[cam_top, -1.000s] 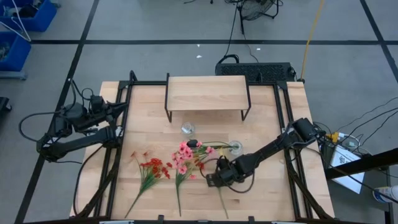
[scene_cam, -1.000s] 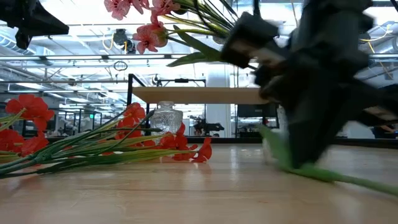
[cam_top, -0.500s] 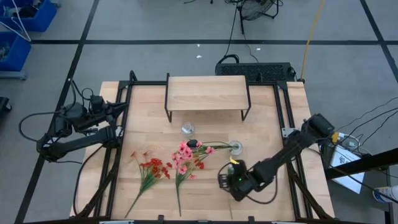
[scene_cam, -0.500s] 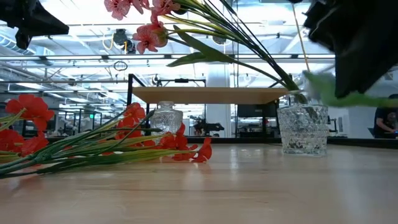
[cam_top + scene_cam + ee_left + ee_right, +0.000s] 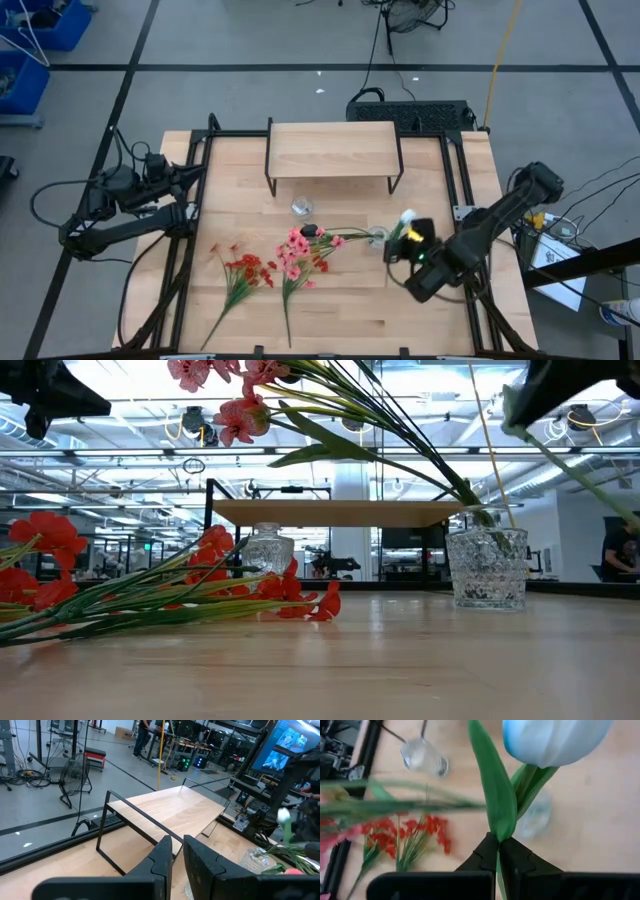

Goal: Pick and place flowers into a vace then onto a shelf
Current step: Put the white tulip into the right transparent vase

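My right gripper (image 5: 413,246) is shut on a white tulip (image 5: 407,218) and carries it in the air just to the right of a glass vase (image 5: 379,237). That vase holds a pink spray (image 5: 225,390) leaning out toward the left. A smaller glass vase (image 5: 301,207) stands in front of the shelf (image 5: 333,150). Red flowers (image 5: 245,270) lie flat on the table. My left gripper (image 5: 177,860) waits slightly open by the table's left edge (image 5: 195,176). My right gripper pinches the tulip's stem (image 5: 499,836) between its two fingers, where the leaves (image 5: 492,785) branch off below the bud (image 5: 555,740). The tulip is lifted clear of the table. Its lower stem (image 5: 590,480) hangs slanting below the gripper.
The shelf stands on black legs at the table's far middle. Black frame rails (image 5: 455,190) run along both sides of the table. Bare wood (image 5: 420,320) lies at the near right.
My right gripper has risen from the table's near middle and swung right and toward the far edge, up to the vase holding the pink spray. The tulip, which lay flat on the table, has come up clear with it. Its bud now points toward the far edge.
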`<action>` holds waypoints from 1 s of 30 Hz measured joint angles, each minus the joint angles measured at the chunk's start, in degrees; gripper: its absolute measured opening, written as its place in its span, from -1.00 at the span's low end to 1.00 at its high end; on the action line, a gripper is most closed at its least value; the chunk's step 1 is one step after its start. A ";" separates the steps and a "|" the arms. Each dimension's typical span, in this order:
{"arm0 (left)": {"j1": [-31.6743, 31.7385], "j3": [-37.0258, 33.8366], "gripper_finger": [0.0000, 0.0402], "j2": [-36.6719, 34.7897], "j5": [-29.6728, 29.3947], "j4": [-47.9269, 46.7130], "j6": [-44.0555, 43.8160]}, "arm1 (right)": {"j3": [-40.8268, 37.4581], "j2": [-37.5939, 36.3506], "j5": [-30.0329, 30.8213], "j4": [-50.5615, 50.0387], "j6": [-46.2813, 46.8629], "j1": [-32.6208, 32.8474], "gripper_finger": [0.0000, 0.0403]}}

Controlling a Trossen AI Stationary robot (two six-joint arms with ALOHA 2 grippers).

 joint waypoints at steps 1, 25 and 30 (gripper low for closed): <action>0.01 -0.02 -0.74 -0.01 0.02 0.00 0.00 | 0.00 -1.27 1.06 -1.63 -1.12 -0.25 -1.00; 0.01 -0.01 -0.74 0.00 0.01 0.00 0.00 | 0.04 -14.07 17.28 10.97 -48.19 -12.73 -1.00; 0.01 -0.01 -0.74 0.00 0.01 0.00 0.00 | 0.04 -14.07 14.97 12.85 -51.03 -13.21 -1.00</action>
